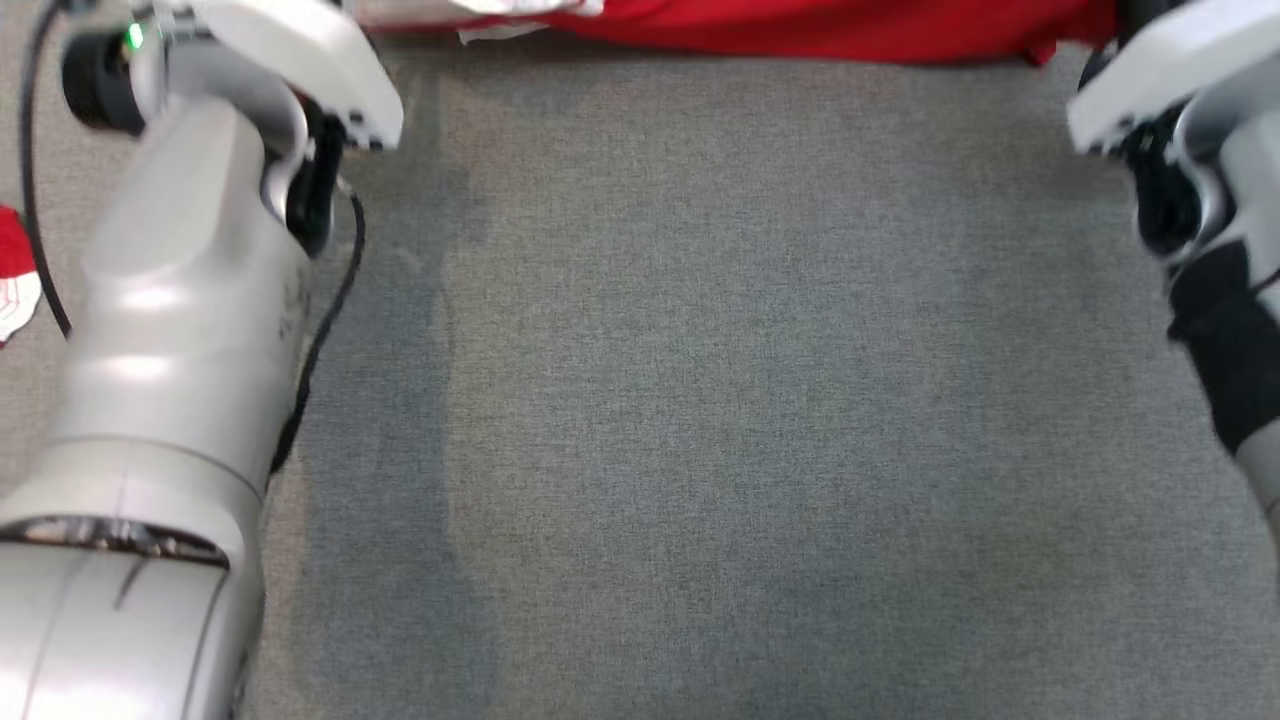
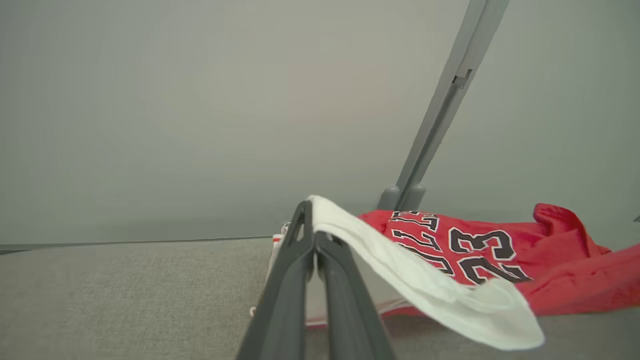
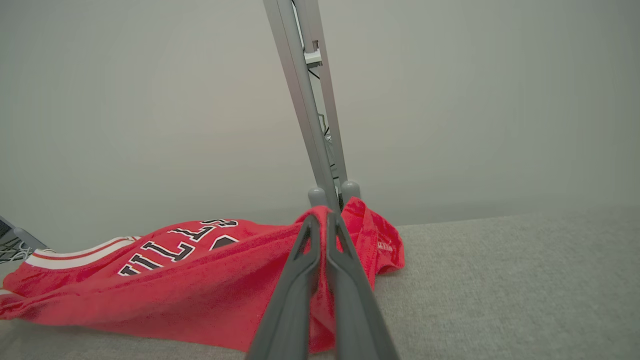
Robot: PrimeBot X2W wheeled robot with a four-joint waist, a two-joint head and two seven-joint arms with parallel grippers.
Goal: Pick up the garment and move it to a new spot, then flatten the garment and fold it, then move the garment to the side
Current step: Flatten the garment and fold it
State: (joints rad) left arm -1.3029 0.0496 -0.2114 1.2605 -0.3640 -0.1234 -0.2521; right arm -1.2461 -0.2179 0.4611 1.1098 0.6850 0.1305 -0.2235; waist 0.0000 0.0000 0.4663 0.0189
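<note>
The garment (image 1: 800, 30) is a red jersey with white trim and black-and-white lettering. It lies stretched along the far edge of the grey cloth table (image 1: 700, 400). In the left wrist view my left gripper (image 2: 311, 220) is shut on the garment's (image 2: 500, 250) white band (image 2: 425, 280), which is lifted off the table and drapes to the right. In the right wrist view my right gripper (image 3: 324, 217) is shut on a raised red edge of the garment (image 3: 175, 280). The rest of the cloth sags onto the table between the two grips.
My pale left forearm (image 1: 180, 300) and right forearm (image 1: 1220, 200) flank the table. A grey upright post (image 3: 310, 125) stands right behind the garment. A red and white scrap of cloth (image 1: 12, 270) shows at the left edge. A dark wire object (image 3: 12, 245) sits far left.
</note>
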